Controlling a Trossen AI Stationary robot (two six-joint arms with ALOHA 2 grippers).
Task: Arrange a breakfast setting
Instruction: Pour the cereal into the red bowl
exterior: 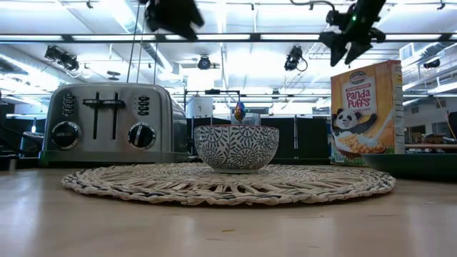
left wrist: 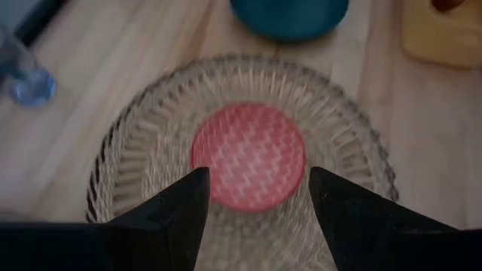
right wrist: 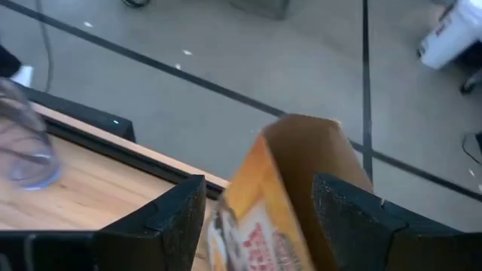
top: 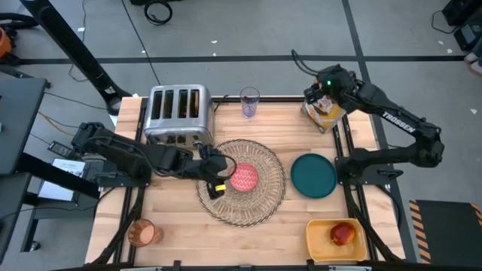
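Observation:
The round straw placemat [top: 263, 197] lies mid-table, and the small bowl [top: 243, 178], pink inside and blue-patterned outside [exterior: 236, 148], stands on its middle. My left gripper [left wrist: 256, 196] hovers open above the bowl's left side [top: 218, 174], holding nothing. The dark teal plate [top: 313, 175] lies flat to the right of the mat. A red apple [top: 343, 233] rests in the yellow tub [top: 320, 239]. The amber cup [top: 141, 232] stands near left. My right gripper [right wrist: 260, 203] is closing on the top edge of a cereal box [exterior: 366, 107] at the far right.
A chrome toaster [top: 177, 113] stands at the far left, with a clear glass [top: 249, 102] beside it at the far edge. The cereal box stands upright on the table near the far right corner. Bare wood lies along the near edge between cup and tub.

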